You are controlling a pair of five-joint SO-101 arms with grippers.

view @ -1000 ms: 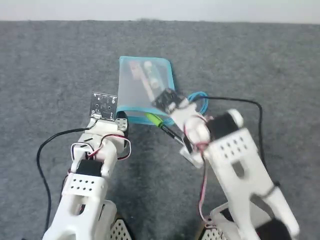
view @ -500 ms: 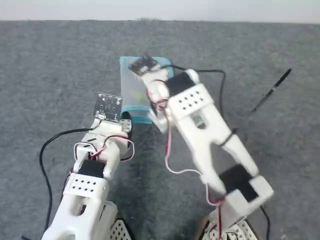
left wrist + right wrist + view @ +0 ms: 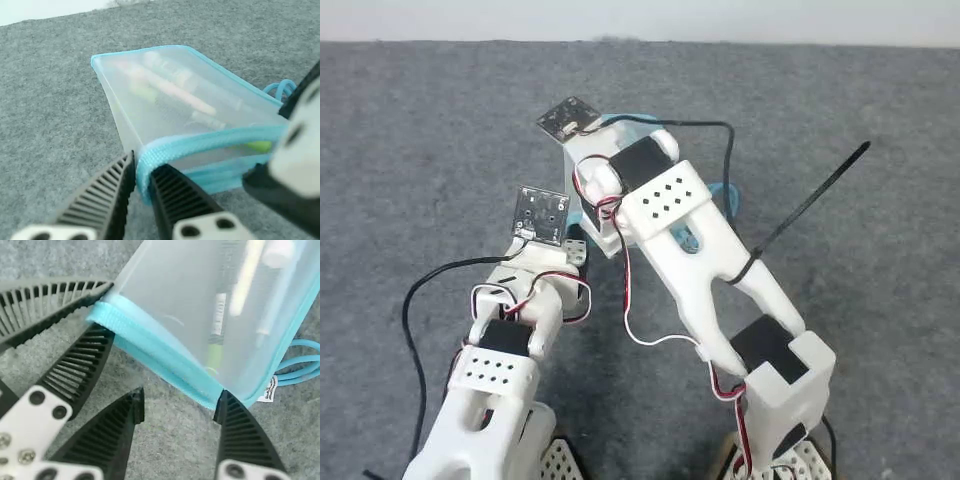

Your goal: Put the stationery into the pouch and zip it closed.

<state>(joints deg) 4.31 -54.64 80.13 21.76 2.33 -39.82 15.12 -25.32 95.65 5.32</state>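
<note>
Jaws first: left jaws clamped on one end of the pouch's [image 3: 175, 95] blue zipper band [image 3: 200, 142], ribbed fingers [image 3: 107, 192] pressed together on the tape; right jaws apart, one fingertip [image 3: 227, 410] at the band's other end, the other over the counter [image 3: 420, 130] just beside the band. Contact there not certain.

Edges:
- Pouch translucent, blue trim all round, lying on the counter with the band side toward the arms.
- Band's two strips looking parted toward the far end in the left wrist view, with a green pen [image 3: 259, 146] between them.
- Pens [image 3: 170, 90] lengthwise inside, visible through the wall of the pouch.
- Blue loop [image 3: 306, 364] and small tag [image 3: 270, 389] at the corner nearest the right jaws.

Room:
- Both sets of jaws crowded along the one band, near each other.
- Right arm [image 3: 670, 200] stretched over the pouch in the high view, covering most of it.
- Left arm [image 3: 495, 375] close alongside.
- Black strip [image 3: 815, 195] sticking out sideways from the right arm.
- Grey counter stretching wide on both sides of the arms and beyond the pouch.

Surface: grey, napped, carpet-like.
Behind: pale wall [image 3: 640, 20] along the counter's far edge.
</note>
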